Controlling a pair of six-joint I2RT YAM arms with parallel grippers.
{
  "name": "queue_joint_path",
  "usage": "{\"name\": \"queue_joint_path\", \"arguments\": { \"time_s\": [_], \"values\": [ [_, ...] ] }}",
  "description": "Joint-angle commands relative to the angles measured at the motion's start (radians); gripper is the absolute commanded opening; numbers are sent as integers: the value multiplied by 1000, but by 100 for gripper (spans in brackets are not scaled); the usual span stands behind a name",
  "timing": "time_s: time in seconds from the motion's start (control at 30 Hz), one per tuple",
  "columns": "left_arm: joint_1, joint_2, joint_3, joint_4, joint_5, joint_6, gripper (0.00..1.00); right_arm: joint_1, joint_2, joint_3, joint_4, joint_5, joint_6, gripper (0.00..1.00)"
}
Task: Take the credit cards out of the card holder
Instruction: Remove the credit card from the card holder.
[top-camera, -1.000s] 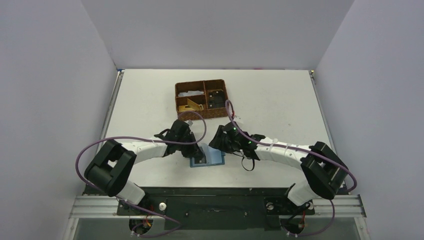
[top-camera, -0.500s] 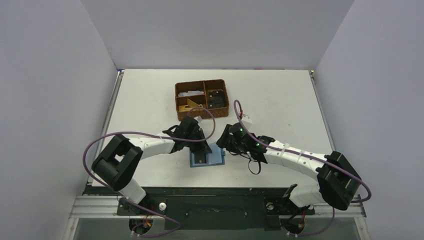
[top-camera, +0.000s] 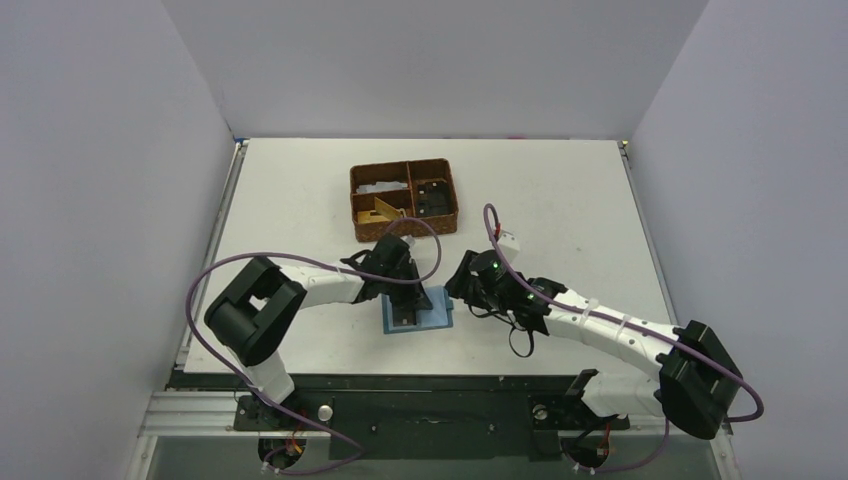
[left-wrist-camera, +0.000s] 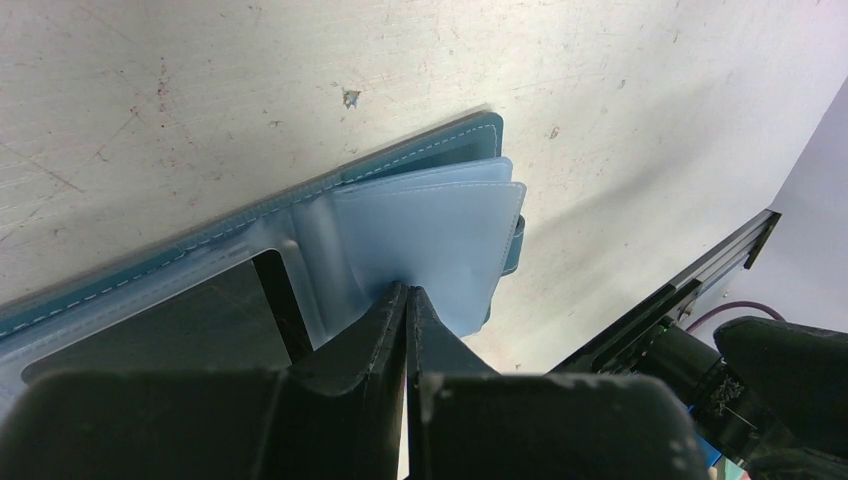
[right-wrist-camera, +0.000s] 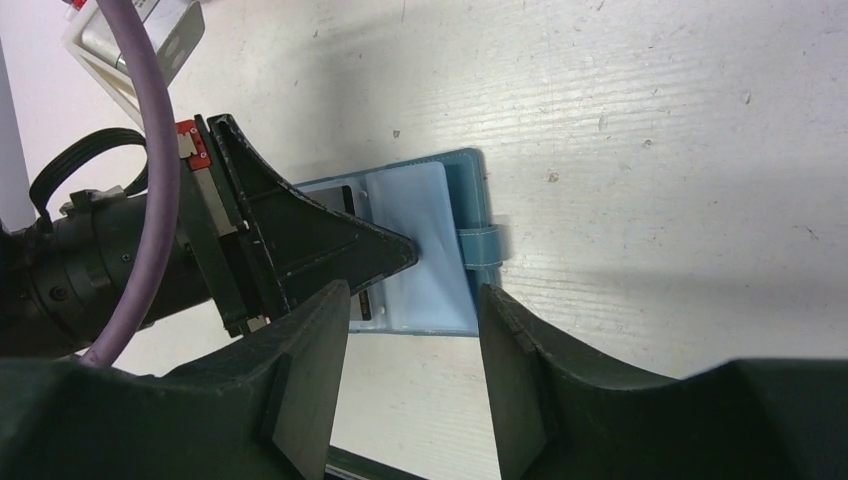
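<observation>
Card holder (top-camera: 418, 316) lies open, pinned by the closed left end effector (left-wrist-camera: 407, 295); right end effector (right-wrist-camera: 412, 300) hovers half-open at 3 o'clock. Next: pinch a card free.

Brown woven basket (top-camera: 404, 199) is set far-centre on the white worktop (top-camera: 560, 200); a black item (top-camera: 433, 197) is seen in its right compartment; a white item (top-camera: 380, 187) far-left.

Card holder (top-camera: 434, 319) on table (top-camera: 560, 200); compartment basket (top-camera: 402, 232) behind it; left gripper (left-wrist-camera: 407, 293) atop; right gripper (right-wrist-camera: 412, 298) over its right side.
</observation>
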Motion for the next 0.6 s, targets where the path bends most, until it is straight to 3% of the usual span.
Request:
{"name": "queue_joint_path", "arguments": {
  "time_s": [0.0, 0.57],
  "values": [
    [-11, -11, 22, 13, -34, 5, 0, -5, -22, 2, -9, 32, -9, 47],
    [30, -153, 35, -100, -62, 64, 0, 12, 18, 57, -23, 23, -30, 48]
  ]
}}
